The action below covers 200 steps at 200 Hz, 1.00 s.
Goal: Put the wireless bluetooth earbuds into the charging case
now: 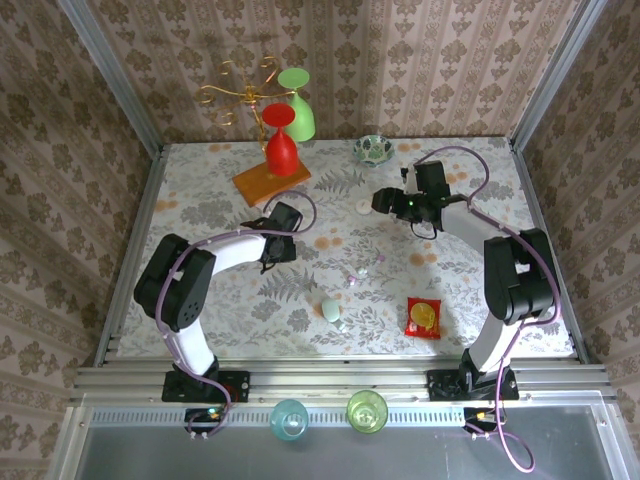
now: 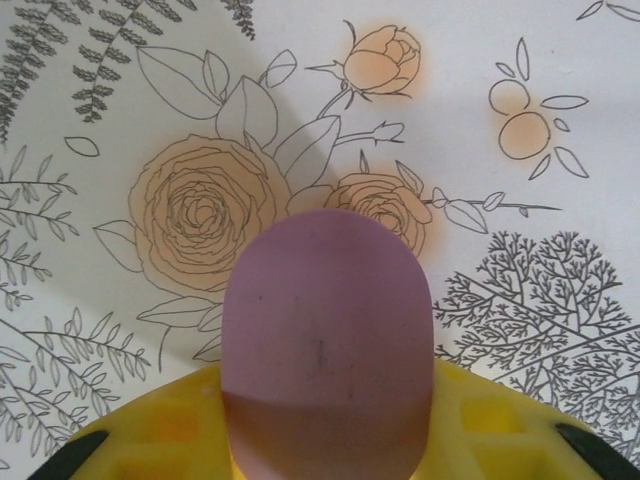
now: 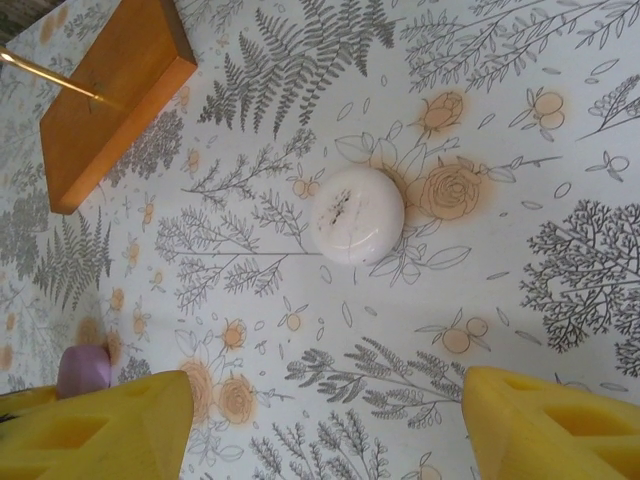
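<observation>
**user1:** lilac rounded piece (image 2: 328, 330) right up against the left wrist cam. it sits between the yellow fingers (image 2: 160, 435) of the left pincer (image 2: 328, 425) and overlaps the yellow on both sides. honestly can't tell if it's clamped tight or just sitting in the gap. can't tell from this close whether it's a bud or a case either. flowery tabletop (image 2: 520, 60) behind it.

**user2:** ok, and where are the earbuds?

**user1:** overhead view has a couple of tiny pastel earbuds (image 1: 356, 276) lying loose around the middle of the tabletop, between the two arms. a pale mint piece (image 1: 331, 309) lies a bit nearer the bases, and a red snack packet (image 1: 423, 316) is off to its right.

**user2:** right arm?

**user1:** right pincer (image 3: 325, 425) has its yellow fingers wide apart with nothing between them. the round white case (image 3: 357, 215) lies closed on the tabletop ahead of it, not touching either finger. from above, the case is just beside that pincer's tip. a wooden base (image 3: 110, 110) sits in the far corner of the wrist view, and a bit of lilac peeks out next to one finger.
</observation>
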Available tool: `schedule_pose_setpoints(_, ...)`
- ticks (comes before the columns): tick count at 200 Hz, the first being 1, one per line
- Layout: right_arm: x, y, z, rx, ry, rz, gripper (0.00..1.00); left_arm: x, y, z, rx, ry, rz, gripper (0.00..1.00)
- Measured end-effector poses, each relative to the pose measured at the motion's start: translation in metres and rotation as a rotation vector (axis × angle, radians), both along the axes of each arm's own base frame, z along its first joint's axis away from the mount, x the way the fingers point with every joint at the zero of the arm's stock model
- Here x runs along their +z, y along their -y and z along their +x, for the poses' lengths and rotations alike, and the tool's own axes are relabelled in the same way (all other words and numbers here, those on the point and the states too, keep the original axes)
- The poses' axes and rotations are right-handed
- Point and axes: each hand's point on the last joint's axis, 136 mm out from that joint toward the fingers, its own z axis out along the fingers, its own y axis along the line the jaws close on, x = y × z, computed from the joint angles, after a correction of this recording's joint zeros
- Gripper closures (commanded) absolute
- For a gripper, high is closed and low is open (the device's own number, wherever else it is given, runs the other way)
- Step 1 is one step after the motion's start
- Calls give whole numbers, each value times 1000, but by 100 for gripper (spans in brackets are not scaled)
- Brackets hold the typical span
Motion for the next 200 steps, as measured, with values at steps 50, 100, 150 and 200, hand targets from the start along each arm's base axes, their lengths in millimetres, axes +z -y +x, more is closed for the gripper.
schedule_pose_setpoints(50,26,-9,-17,27,20,83,28,40,16,1,-218,135,-50,68)
schedule_pose_setpoints(100,59,-28,-36,64,-19,265,26,99,70,-5,-660,331,-174,77)
schedule_pose_setpoints(150,83,-60,-59,179,-126,493,29,122,118,-36,-1049,450,-284,77)
schedule_pose_setpoints(200,86,-105,-92,321,-221,562,32,137,140,-56,-1220,526,-348,77)
